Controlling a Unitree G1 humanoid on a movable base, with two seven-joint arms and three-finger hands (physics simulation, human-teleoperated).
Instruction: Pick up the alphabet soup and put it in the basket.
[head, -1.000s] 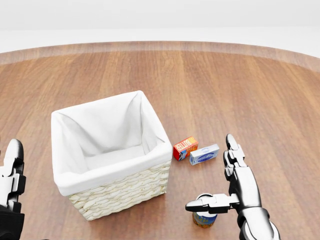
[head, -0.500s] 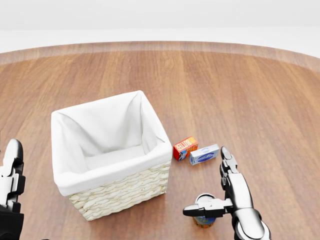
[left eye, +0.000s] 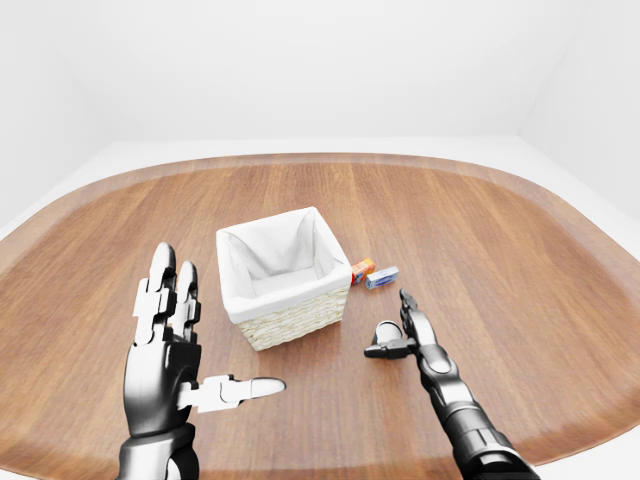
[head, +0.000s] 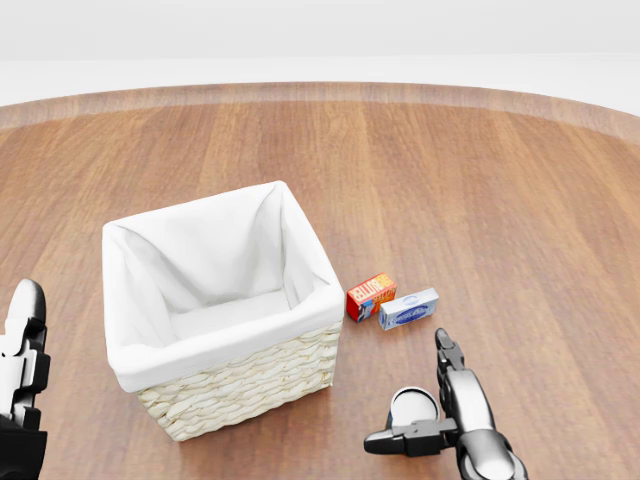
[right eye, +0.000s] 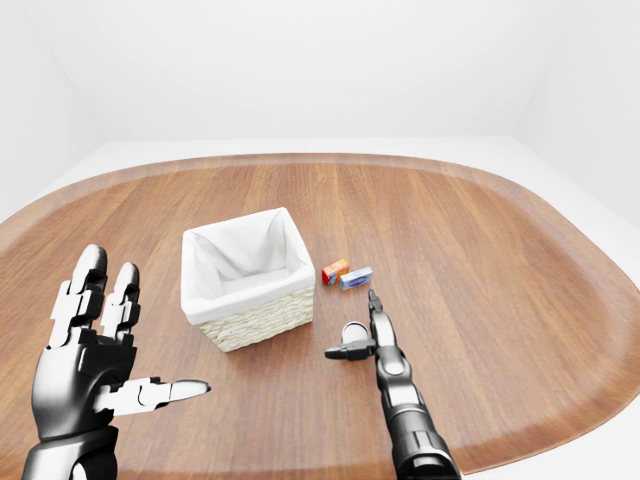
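The soup can (head: 413, 405) stands upright on the bench (head: 520, 200), right of the basket (head: 215, 300), cradled between the right hand's (head: 445, 425) spread fingers, not yet gripped. The left hand (left eye: 165, 345), open, is well apart. Only the eye views show that whole hand.
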